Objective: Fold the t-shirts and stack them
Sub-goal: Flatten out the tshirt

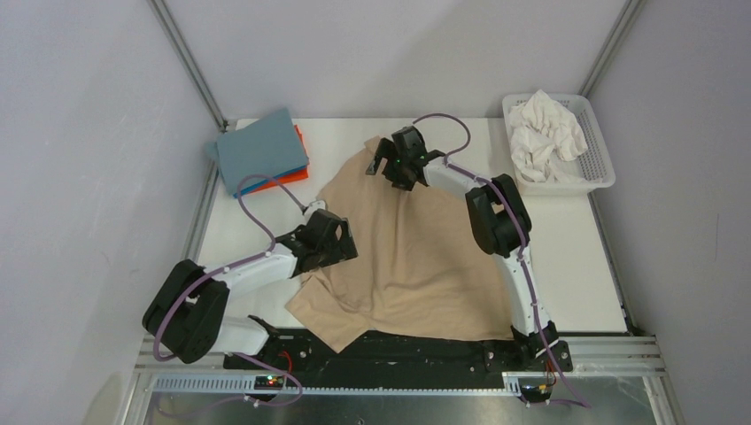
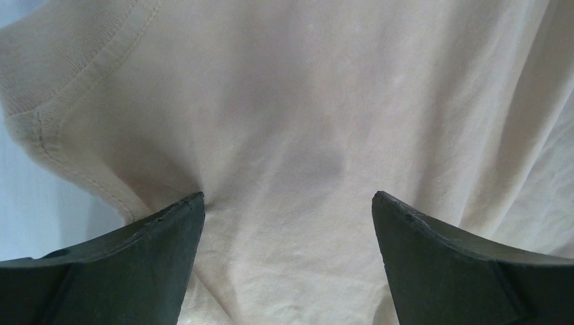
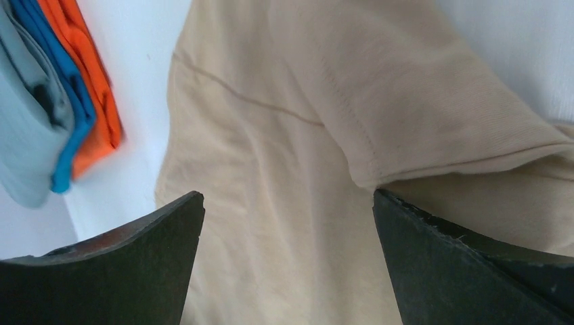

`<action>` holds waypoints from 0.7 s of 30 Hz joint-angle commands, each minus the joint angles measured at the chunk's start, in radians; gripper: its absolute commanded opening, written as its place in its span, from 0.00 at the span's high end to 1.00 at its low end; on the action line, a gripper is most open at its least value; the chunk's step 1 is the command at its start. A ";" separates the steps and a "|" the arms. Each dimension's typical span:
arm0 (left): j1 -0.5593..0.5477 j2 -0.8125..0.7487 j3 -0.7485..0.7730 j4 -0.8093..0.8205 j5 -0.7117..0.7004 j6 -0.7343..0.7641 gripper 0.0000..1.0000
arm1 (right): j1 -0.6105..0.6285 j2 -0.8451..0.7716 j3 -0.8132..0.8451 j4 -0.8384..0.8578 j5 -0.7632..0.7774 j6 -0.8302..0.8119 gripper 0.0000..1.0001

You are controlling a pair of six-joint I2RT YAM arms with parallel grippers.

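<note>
1. The tan t-shirt [image 1: 416, 257] lies rumpled in the middle of the tabletop [image 1: 576, 266].
2. The left tool [image 1: 329, 237], jaws wide, hovers at its left edge: pinch the hem cleanly.
3. The right tool [image 1: 390, 159], equally wide, is over the far sleeve: grip its seam, then lift both together.
4. The folded stack [image 1: 261, 152] waits far left.

The left arm [image 1: 257, 273] and the right arm [image 1: 524, 283] look alike from here: smooth white links between bulky black joint housings, each trailed by a looping purple cable [image 1: 252, 208]. The left gripper [image 2: 288, 203] and right gripper [image 3: 288, 200] end in matte black wedge-shaped fingers [image 3: 467, 264], faintly scuffed along their edges. Both arms sit on one black base bar [image 1: 425, 351].
</note>
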 commanded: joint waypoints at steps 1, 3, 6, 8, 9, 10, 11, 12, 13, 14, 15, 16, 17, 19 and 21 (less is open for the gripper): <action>0.007 -0.010 -0.064 -0.115 0.030 0.022 0.00 | -0.018 0.050 0.035 0.148 0.120 0.153 0.00; 0.005 -0.009 -0.074 -0.115 0.032 0.025 0.00 | -0.032 0.088 0.052 0.210 0.143 0.236 0.01; 0.006 0.017 -0.081 -0.115 0.041 0.035 0.00 | -0.054 0.132 0.083 0.351 0.165 0.290 0.01; 0.006 0.030 -0.088 -0.114 0.041 0.038 0.00 | -0.063 0.180 0.187 0.421 0.171 0.326 0.01; 0.006 0.035 -0.091 -0.115 0.044 0.039 0.00 | -0.066 0.220 0.223 0.460 0.173 0.339 0.01; 0.006 0.034 -0.094 -0.115 0.046 0.039 0.00 | -0.072 0.241 0.303 0.470 0.179 0.352 0.01; 0.006 0.032 -0.099 -0.115 0.047 0.040 0.00 | -0.075 0.279 0.338 0.484 0.188 0.388 0.01; 0.006 0.029 -0.102 -0.114 0.048 0.042 0.00 | -0.084 0.298 0.408 0.495 0.195 0.403 0.00; 0.007 0.019 -0.108 -0.115 0.049 0.043 0.00 | -0.088 0.328 0.440 0.511 0.214 0.430 0.01; 0.006 0.013 -0.112 -0.116 0.049 0.044 0.00 | -0.096 0.338 0.497 0.504 0.228 0.439 0.01; 0.006 -0.002 -0.119 -0.116 0.050 0.044 0.00 | -0.101 0.350 0.524 0.489 0.267 0.444 0.01; 0.005 -0.009 -0.124 -0.115 0.049 0.043 0.00 | -0.111 0.350 0.555 0.457 0.288 0.451 0.01; 0.005 -0.021 -0.132 -0.115 0.049 0.044 0.00 | -0.116 0.340 0.557 0.456 0.318 0.460 0.01; 0.006 -0.037 -0.139 -0.117 0.050 0.045 0.00 | -0.134 0.313 0.550 0.451 0.331 0.440 0.01; 0.005 -0.053 -0.139 -0.117 0.049 0.045 0.00 | -0.150 0.276 0.547 0.404 0.298 0.385 0.01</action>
